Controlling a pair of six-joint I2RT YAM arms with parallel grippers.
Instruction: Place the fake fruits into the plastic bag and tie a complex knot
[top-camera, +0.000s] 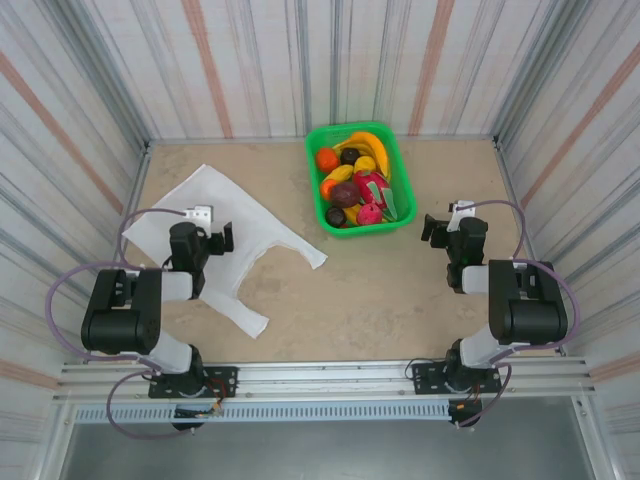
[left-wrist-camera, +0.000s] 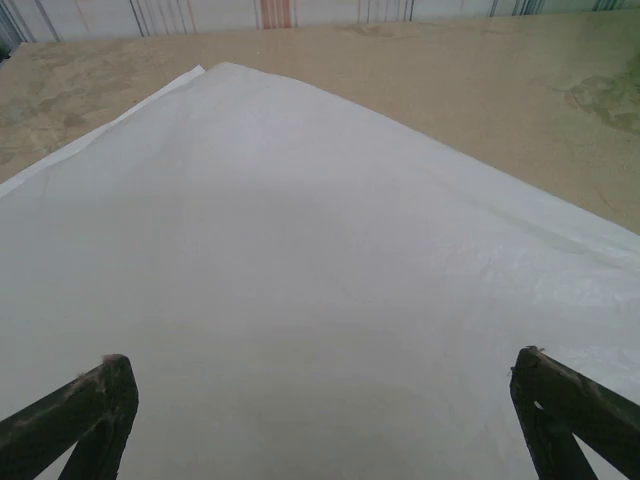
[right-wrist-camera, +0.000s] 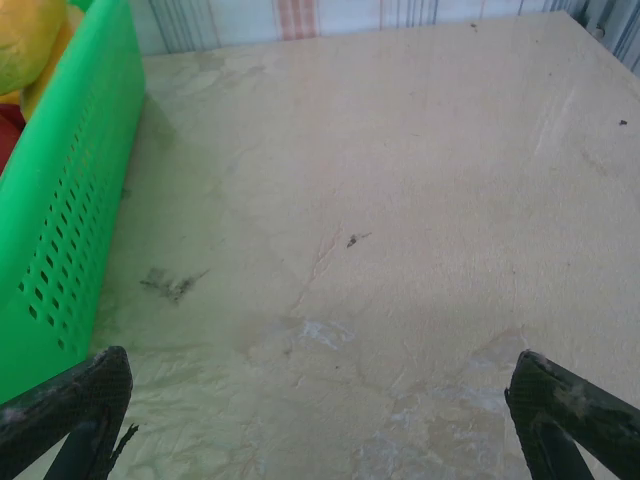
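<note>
The fake fruits (top-camera: 355, 185), in orange, yellow, maroon, pink-red and green with bananas among them, lie heaped in a green basket (top-camera: 312, 190) at the back middle. The plastic bag (top-camera: 225, 205) lies flat and white on the left of the table, its handle strips pointing toward the near right. My left gripper (top-camera: 190, 228) hovers over the bag, open; in the left wrist view the bag (left-wrist-camera: 300, 250) spreads under the wide-apart jaws of the gripper (left-wrist-camera: 320, 365). My right gripper (top-camera: 467, 225) stands open over bare table right of the basket, and that gripper (right-wrist-camera: 320, 362) holds nothing.
Striped walls enclose the tan table (top-camera: 400, 290) on three sides. In the right wrist view the basket's perforated wall (right-wrist-camera: 70, 200) stands at the left, with a yellow fruit (right-wrist-camera: 30, 40) above its rim. Bare tabletop lies between the bag and the right arm.
</note>
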